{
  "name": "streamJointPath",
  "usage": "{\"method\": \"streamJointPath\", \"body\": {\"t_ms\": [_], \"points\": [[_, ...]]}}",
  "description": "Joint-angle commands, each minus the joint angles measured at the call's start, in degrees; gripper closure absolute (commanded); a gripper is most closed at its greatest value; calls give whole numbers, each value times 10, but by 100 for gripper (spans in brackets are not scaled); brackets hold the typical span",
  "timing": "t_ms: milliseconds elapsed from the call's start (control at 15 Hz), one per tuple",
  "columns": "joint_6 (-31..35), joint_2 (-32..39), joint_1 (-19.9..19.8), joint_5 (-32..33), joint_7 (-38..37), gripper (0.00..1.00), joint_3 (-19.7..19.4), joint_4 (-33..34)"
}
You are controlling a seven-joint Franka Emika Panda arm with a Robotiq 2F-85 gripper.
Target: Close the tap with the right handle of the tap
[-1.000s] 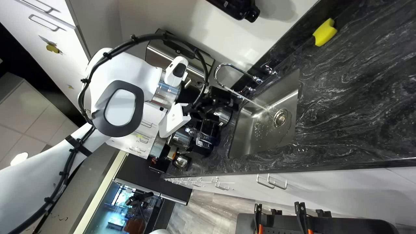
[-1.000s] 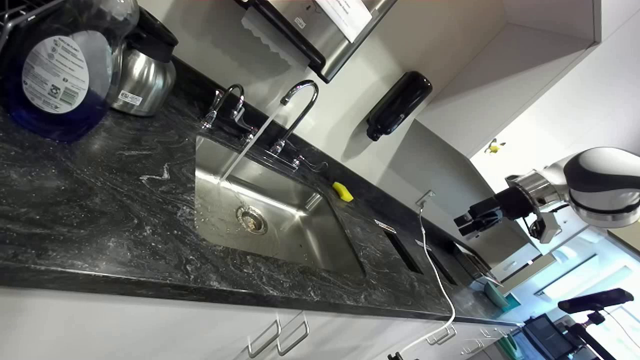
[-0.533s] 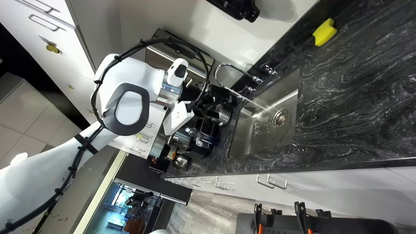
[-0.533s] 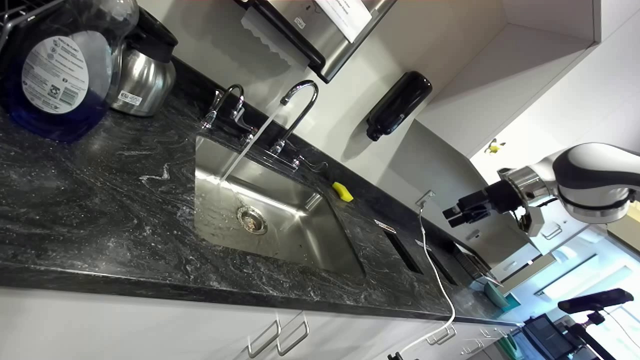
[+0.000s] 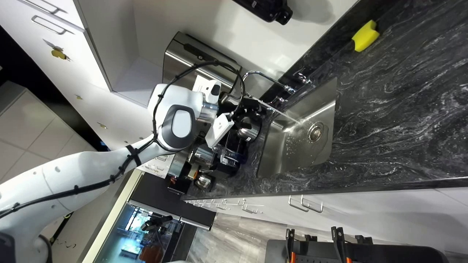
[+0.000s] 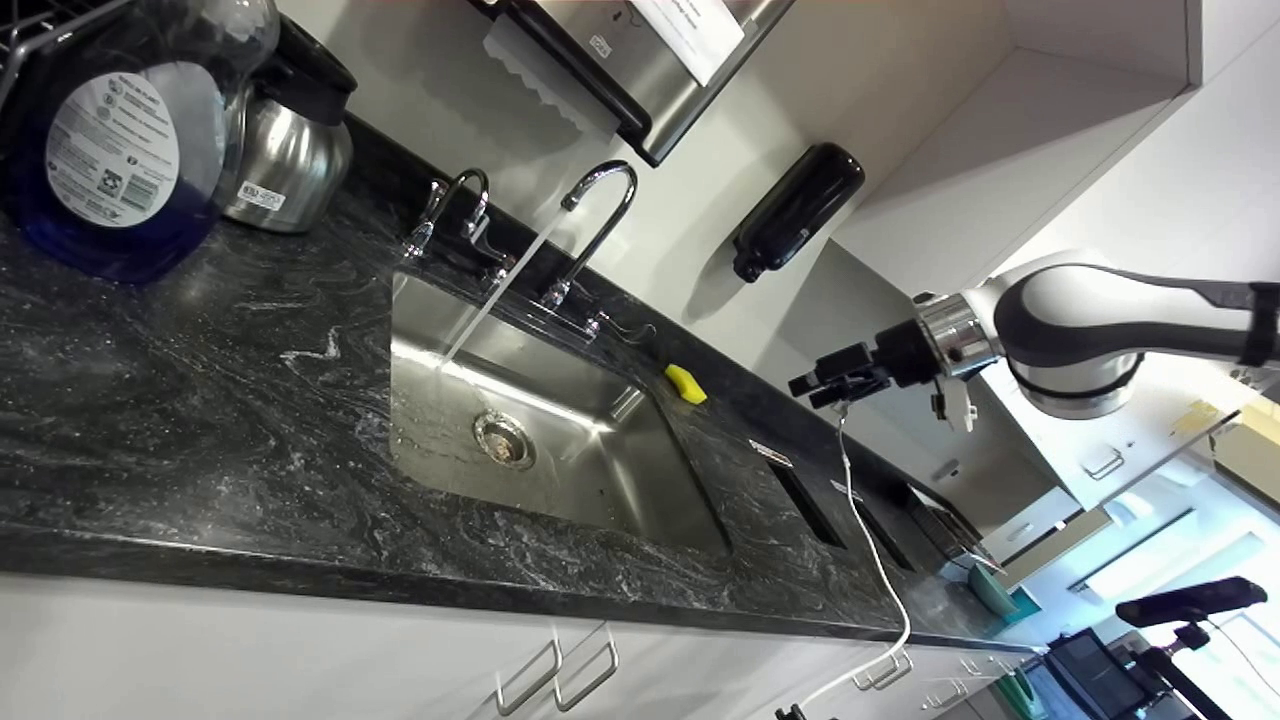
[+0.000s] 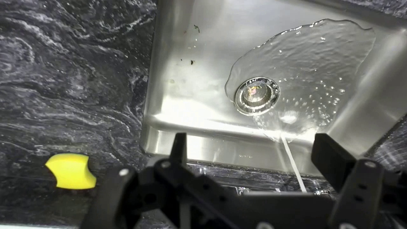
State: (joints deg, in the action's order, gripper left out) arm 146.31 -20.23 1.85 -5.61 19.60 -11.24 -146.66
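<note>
I put this at the reach: the gooseneck tap [image 6: 602,237] stands in the upper middle of the frame in an exterior view, with a water stream [image 6: 502,285] falling from its spout [image 6: 568,202] into the steel sink [image 6: 640,460], so the closing isn't done. The right handle [image 6: 598,321] is, I take it, the chrome lever just beside the tap's base, on the side of the yellow sponge [image 6: 686,384] that lies on the dark desk [image 6: 200,420].

My hand [image 7: 250,140] is released: in the wrist view its fingers [image 7: 332,160] are spread wide and grip nothing. From outside I see it middle right of the frame, apart from the lever. In the wrist view only slivers of chrome [image 7: 242,190] show low down, and I can't tell which belong to the handle.

Next I'd bring the hand down and in until a finger meets the lever, then sweep it round until the flow dies. I can't tell which way it turns, so I'd push gently and watch the water. Drawing the fingers together first should make a firmer pusher, less likely to snag the spout.
</note>
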Motion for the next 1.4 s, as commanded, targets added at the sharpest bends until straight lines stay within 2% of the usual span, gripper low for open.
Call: {"method": "streamJointPath", "body": {"t_ms": [0,200,400,467,933,1000,1133,1333], "points": [[28,103,3,2,-38,0,32,73],[17,172,-6,23,-74,0,60,141],[-3,210,-12,50,-100,0,73,191],[20,182,-11,32,-80,0,73,149],[18,197,-13,25,-77,0,75,157],[37,207,-13,31,-88,0,76,162],[44,233,-11,-1,-65,0,79,184],[64,285,-12,0,-70,0,89,232]]}}
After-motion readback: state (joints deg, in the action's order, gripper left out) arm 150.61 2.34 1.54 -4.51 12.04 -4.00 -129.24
